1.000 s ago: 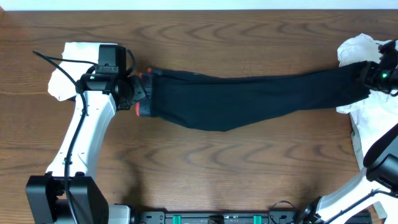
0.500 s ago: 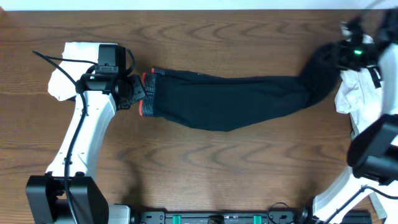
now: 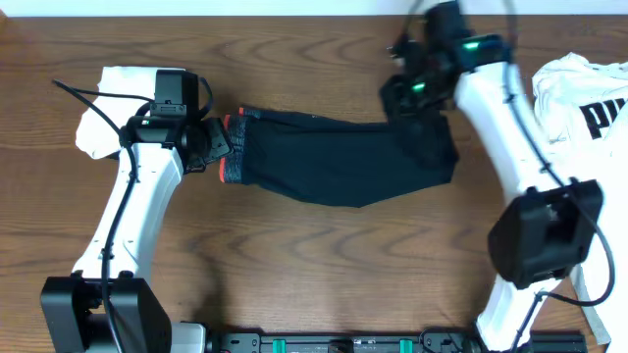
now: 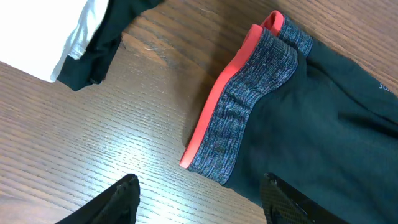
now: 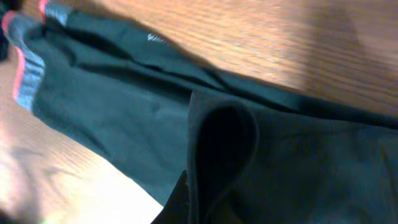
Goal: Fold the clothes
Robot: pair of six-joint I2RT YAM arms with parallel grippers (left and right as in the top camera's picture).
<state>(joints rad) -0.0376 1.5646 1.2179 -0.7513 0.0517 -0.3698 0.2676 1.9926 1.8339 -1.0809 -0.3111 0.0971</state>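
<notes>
On the brown wooden table [image 3: 324, 265] there were three pieces of clothing, and two grippers stood over them. One pair of black leggings [image 3: 324, 167] lay across the middle of the table. Its one waistband [image 4: 239, 121], red-orange and grey, was at the left end and lay flat on the wood. The left gripper [image 3: 218, 147] stood just beside this waistband. In the left wrist view its two fingers [image 4: 115, 202] were spread apart, one over bare wood and the other over the black fabric, and nothing was pinched between them. The right gripper [image 3: 417, 93] was above the right end of the leggings, toward the far side of the table. Its jaws were pressed together on the leg end. The black fabric hung from it and reached down onto the rest of the garment, so this end was doubled over. In the right wrist view one rounded fold [image 5: 221, 143] of the black fabric was very close to the camera, and the waistband showed small in the upper left corner. One white folded cloth [image 3: 103, 113] lay at the left side of the table, partly under the left arm [image 3: 137, 216], apart from the leggings. One white T-shirt [image 3: 564, 83] with black lettering lay at the right edge, also apart from the leggings.
</notes>
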